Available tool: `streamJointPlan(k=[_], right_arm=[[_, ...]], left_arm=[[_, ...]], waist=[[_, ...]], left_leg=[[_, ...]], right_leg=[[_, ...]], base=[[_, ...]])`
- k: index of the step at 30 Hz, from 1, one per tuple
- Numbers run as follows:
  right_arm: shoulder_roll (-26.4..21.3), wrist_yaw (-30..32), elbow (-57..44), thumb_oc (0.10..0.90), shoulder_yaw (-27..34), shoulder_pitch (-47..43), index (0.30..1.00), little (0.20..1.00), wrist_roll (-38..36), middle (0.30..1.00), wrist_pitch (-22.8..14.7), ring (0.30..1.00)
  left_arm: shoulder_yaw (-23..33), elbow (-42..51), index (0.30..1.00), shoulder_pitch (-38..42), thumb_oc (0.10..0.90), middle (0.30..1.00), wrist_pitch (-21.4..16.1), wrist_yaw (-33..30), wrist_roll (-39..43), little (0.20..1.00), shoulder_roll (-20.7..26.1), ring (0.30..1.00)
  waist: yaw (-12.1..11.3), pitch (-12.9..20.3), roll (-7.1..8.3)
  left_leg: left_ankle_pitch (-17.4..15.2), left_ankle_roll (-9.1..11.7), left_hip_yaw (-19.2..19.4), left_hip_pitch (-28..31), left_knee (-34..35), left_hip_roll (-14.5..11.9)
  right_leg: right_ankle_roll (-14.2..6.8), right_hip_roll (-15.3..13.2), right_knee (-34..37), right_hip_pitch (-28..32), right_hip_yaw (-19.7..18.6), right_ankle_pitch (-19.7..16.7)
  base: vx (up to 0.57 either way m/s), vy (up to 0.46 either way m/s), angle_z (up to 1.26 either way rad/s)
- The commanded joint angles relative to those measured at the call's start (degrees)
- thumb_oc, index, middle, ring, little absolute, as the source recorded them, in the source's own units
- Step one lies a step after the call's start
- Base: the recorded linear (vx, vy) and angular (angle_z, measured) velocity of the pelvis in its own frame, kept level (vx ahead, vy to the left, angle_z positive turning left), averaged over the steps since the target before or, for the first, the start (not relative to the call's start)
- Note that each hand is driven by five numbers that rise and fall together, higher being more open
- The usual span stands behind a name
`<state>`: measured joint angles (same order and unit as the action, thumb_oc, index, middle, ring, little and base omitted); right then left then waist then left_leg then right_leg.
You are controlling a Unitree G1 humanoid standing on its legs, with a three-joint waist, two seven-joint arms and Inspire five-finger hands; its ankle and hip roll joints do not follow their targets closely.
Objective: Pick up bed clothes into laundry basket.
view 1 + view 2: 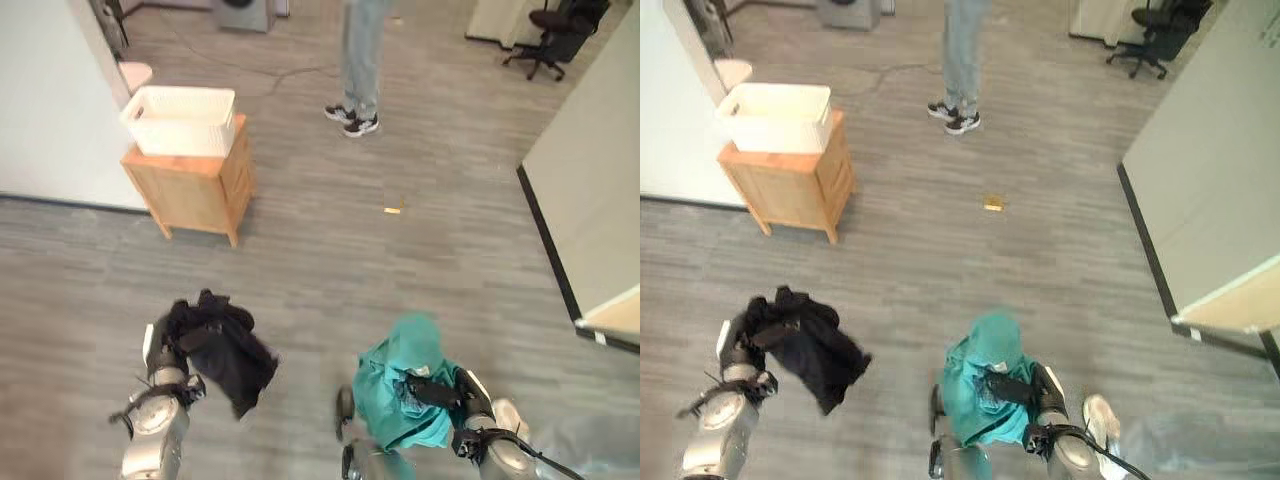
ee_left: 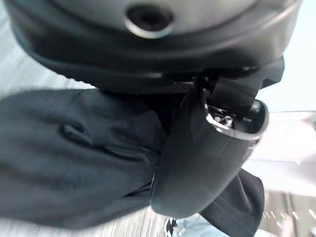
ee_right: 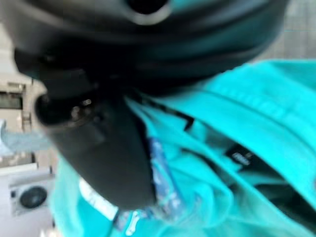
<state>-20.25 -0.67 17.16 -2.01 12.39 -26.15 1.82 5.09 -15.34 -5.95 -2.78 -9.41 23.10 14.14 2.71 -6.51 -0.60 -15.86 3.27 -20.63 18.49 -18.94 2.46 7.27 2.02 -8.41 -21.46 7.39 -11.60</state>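
Grey wood-look floor (image 1: 330,250) runs all across the room. Low on the robot's left, the left hand (image 1: 200,335) is curled tight around a black piece of clothing (image 1: 235,360). In the left wrist view its thumb (image 2: 197,168) presses into the dark cloth, and the cloth hangs down from the hand in a loose bunch, up off the floor.

Low on the other side, the right hand (image 1: 432,390) is wrapped in a teal piece of clothing (image 1: 400,385). In the right wrist view the thumb (image 3: 106,158) is pushed down on the teal folds, so this hand is holding on too. The teal cloth is bunched up in a heap over the hand and droops below it. The two pieces of clothing are well apart, one on each side.

Farther off, up on the robot's left, a white laundry basket (image 1: 182,120) sits on top of a small wooden cabinet (image 1: 195,185). The basket is far from both hands, and neither piece of clothing is in it. The cabinet stands close by a white wall (image 1: 50,100).

Past the basket, a person's legs (image 1: 360,60) in jeans and dark shoes stand on the floor. A tiny yellow scrap (image 1: 393,210) lies on the floor between the person and the hands. A black office chair (image 1: 550,40) stands in the far corner on the right, beside a pale wall panel (image 1: 590,170).
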Motion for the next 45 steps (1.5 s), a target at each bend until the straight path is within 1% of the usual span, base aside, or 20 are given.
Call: streamJointPlan(k=[1,5,8,12,15,16,17,18,19,20,21,23,27,29,31,32,35,37,38,45], right_arm=[[-2.4,-0.4,-11.0,0.4,4.9,-6.1,0.3,0.3,-4.8,0.3,-8.3,0.3],[-4.3,1.3,-10.3,0.4,5.0,-8.0,0.3,0.3,-4.6,0.3,-7.6,0.3],[-5.3,1.0,-11.8,0.4,4.8,-10.2,0.3,0.3,-4.0,0.3,-8.1,0.3],[-4.6,1.0,-10.9,0.4,1.2,-13.4,0.3,0.3,-1.7,0.3,-8.9,0.3],[-4.1,0.6,-11.1,0.4,0.7,-14.3,0.3,0.3,-0.4,0.3,-8.4,0.3],[-3.5,-0.2,-11.9,0.4,0.0,-14.9,0.3,0.3,0.5,0.3,-7.8,0.3],[-2.0,-0.6,-12.0,0.4,-1.0,-13.8,0.3,0.3,3.1,0.3,-7.4,0.3],[-2.0,-0.6,-12.0,0.4,-1.0,-13.8,0.3,0.3,3.1,0.3,-7.4,0.3],[-2.1,-0.7,-11.2,0.4,-1.2,-14.0,0.3,0.3,3.0,0.3,-7.5,0.3],[-1.7,-0.8,-11.0,0.4,-1.3,-14.1,0.3,0.3,2.3,0.3,-7.1,0.3],[-1.1,-0.7,-9.9,0.4,-1.7,-14.0,0.3,0.3,3.2,0.3,-7.4,0.3],[-1.5,-1.0,-10.1,0.4,-1.4,-13.4,0.3,0.3,3.6,0.3,-6.6,0.3],[-4.6,-0.8,-10.8,0.4,2.0,-12.6,0.3,0.3,2.6,0.3,-6.9,0.3],[-6.9,0.2,-12.8,0.4,6.2,-11.1,0.3,0.3,2.6,0.3,-7.6,0.3],[-9.4,1.6,-15.6,0.4,11.3,-8.9,0.3,0.3,2.4,0.3,-8.7,0.3],[-10.9,1.3,-17.3,0.4,13.5,-8.0,0.3,0.3,2.5,0.3,-9.0,0.3],[-16.1,0.9,-18.4,0.4,17.3,-10.6,0.3,0.3,1.4,0.3,-10.6,0.3],[-21.1,1.2,-15.9,0.4,17.1,-14.4,0.3,0.3,1.9,0.3,-10.9,0.3],[-28.8,1.5,-12.8,0.4,16.9,-18.6,0.3,0.3,2.2,0.3,-11.3,0.3],[-43.5,4.6,-1.0,0.4,8.7,-32.5,0.3,0.3,5.1,0.3,-11.0,0.3]], left_arm=[[2.5,10.1,0.3,3.9,0.4,0.3,-6.2,0.9,4.0,0.3,8.1,0.3],[2.5,10.6,0.3,4.6,0.4,0.3,-6.0,0.5,3.9,0.3,8.3,0.3],[1.3,10.7,0.3,4.7,0.4,0.3,-6.6,1.1,3.1,0.3,8.2,0.3],[-0.5,10.9,0.3,3.1,0.4,0.3,-7.2,1.4,2.5,0.3,7.0,0.3],[0.0,11.2,0.3,2.9,0.4,0.3,-6.9,1.3,1.4,0.3,7.5,0.3],[0.7,11.6,0.3,2.2,0.4,0.3,-6.9,1.3,0.9,0.3,7.7,0.3],[0.5,11.8,0.3,1.0,0.4,0.3,-6.5,1.1,-0.6,0.3,7.5,0.3],[0.4,11.8,0.3,0.9,0.4,0.3,-6.5,1.1,-0.6,0.3,7.5,0.3],[0.5,11.5,0.3,1.1,0.4,0.3,-5.9,0.8,-1.0,0.3,7.7,0.3],[1.1,11.4,0.3,1.2,0.4,0.3,-5.7,0.5,-0.4,0.3,7.9,0.3],[2.0,11.4,0.3,1.0,0.4,0.3,-5.6,0.6,-0.9,0.3,8.3,0.3],[2.2,11.7,0.3,1.2,0.4,0.3,-5.6,0.6,-0.7,0.3,8.6,0.3],[0.4,14.2,0.3,3.2,0.4,0.3,-6.7,2.3,1.2,0.3,9.6,0.3],[-1.8,15.2,0.3,5.1,0.4,0.3,-7.1,3.2,1.5,0.3,10.0,0.3],[-5.4,16.3,0.3,8.6,0.4,0.3,-7.5,4.1,1.3,0.3,10.8,0.3],[-6.7,17.0,0.3,9.4,0.4,0.3,-7.7,5.3,1.6,0.3,11.0,0.3],[-7.2,22.8,0.3,8.8,0.4,0.3,-8.4,8.8,2.6,0.3,11.5,0.3],[-7.7,25.3,0.3,6.7,0.4,0.3,-8.6,10.4,4.7,0.3,11.0,0.3],[-8.6,28.0,0.3,4.7,0.4,0.3,-8.4,11.6,7.7,0.3,10.3,0.3],[-11.7,30.1,0.3,3.6,0.4,0.3,-8.2,12.4,10.3,0.3,11.2,0.3]], waist=[[0.2,1.2,5.33],[-2.9,-0.2,6.24],[-6.3,-0.1,5.74],[-11.0,3.1,3.22],[-11.8,4.3,3.62],[-13.0,4.9,4.59],[-13.5,5.9,6.43],[-13.5,6.1,6.67],[-13.2,5.6,5.98],[-12.5,4.2,5.02],[-10.2,2.4,2.87],[-9.3,2.2,2.44],[-6.4,1.8,2.85],[-4.5,1.6,3.94],[-2.4,1.4,4.68],[-2.1,1.7,4.79],[-3.0,2.2,6.0],[-4.2,2.1,6.96],[-5.5,1.1,7.77],[-6.6,-0.7,8.27]], left_leg=[[29.8,0.2,8.6,-11.5,-7.6,-14.5],[24.4,-1.2,9.4,-20.7,-8.8,-8.3],[19.0,-1.0,12.8,-28.2,2.7,-1.4],[24.7,-2.1,16.2,-29.8,23.1,5.1],[25.8,-2.8,22.6,-31.5,23.0,6.5],[24.9,-5.2,24.3,-31.1,19.2,6.6],[21.5,-7.9,21.9,-30.0,15.7,8.1],[21.2,-7.9,22.0,-30.1,15.7,8.4],[19.4,-8.4,21.0,-27.6,14.9,7.6],[18.2,-8.9,19.8,-24.0,15.8,6.2],[17.6,-9.5,17.2,-18.8,18.2,4.0],[17.6,-9.3,15.4,-16.7,19.4,3.1],[18.1,-6.6,7.7,-11.5,22.3,1.6],[16.4,-4.2,2.9,-10.7,21.9,1.4],[15.5,-3.7,-2.3,-10.9,22.7,1.5],[15.2,-2.9,-2.9,-10.8,23.2,1.1],[15.0,0.0,-4.9,-12.9,21.5,-0.5],[14.6,1.5,-5.0,-13.7,20.2,-2.4],[15.7,2.9,-5.1,-16.9,14.6,-3.2],[17.0,2.5,0.4,-21.9,13.7,-2.5]], right_leg=[[-14.5,-6.0,0.1,8.7,-4.2,8.1],[-12.5,-4.9,0.9,15.2,-6.8,11.3],[-12.2,-3.7,2.1,21.8,-7.3,15.0],[-11.7,0.4,2.9,31.4,-8.7,19.9],[-12.0,-0.3,1.8,35.7,-9.2,21.4],[-13.3,-2.3,-3.6,36.3,-8.9,18.8],[-18.1,-5.9,-21.0,32.1,-7.7,4.4],[-18.2,-6.1,-21.3,31.9,-7.8,4.7],[-19.1,-6.9,-30.3,28.3,-7.5,-2.4],[-18.4,-7.5,-36.6,24.0,-6.0,-2.3],[-16.2,-7.5,-44.1,16.8,-5.0,2.5],[-15.2,-7.9,-44.6,13.8,-4.2,5.5],[-14.5,-6.9,-23.3,8.0,-4.1,10.5],[-16.2,-4.5,-3.3,10.5,-9.5,10.0],[-18.5,-2.9,5.3,11.9,-20.1,8.8],[-19.2,-2.2,5.8,12.5,-21.9,9.1],[-18.0,-4.9,5.9,14.4,-16.2,8.6],[-17.0,-4.0,6.0,15.6,-14.3,9.2],[-16.1,-3.8,5.6,17.4,-11.8,10.4],[-14.4,-4.2,6.5,20.6,-6.6,11.9]], base=[[0.69,-0.433,0.67],[0.59,-0.304,0.15],[0.71,-0.216,-0.3],[0.8,-0.096,-0.1],[0.71,-0.022,-0.36],[0.87,0.124,-0.01],[0.88,0.123,0.0],[0.64,0.184,0.06],[0.44,0.131,0.11],[0.8,0.178,0.46],[0.55,0.101,0.56],[0.49,-0.021,0.87],[0.6,-0.241,1.11],[0.51,-0.326,1.6],[0.36,-0.298,1.64],[0.29,-0.359,1.43],[0.16,-0.38,1.76],[0.16,-0.446,0.75],[0.12,-0.41,0.48],[0.02,-0.193,0.72]])
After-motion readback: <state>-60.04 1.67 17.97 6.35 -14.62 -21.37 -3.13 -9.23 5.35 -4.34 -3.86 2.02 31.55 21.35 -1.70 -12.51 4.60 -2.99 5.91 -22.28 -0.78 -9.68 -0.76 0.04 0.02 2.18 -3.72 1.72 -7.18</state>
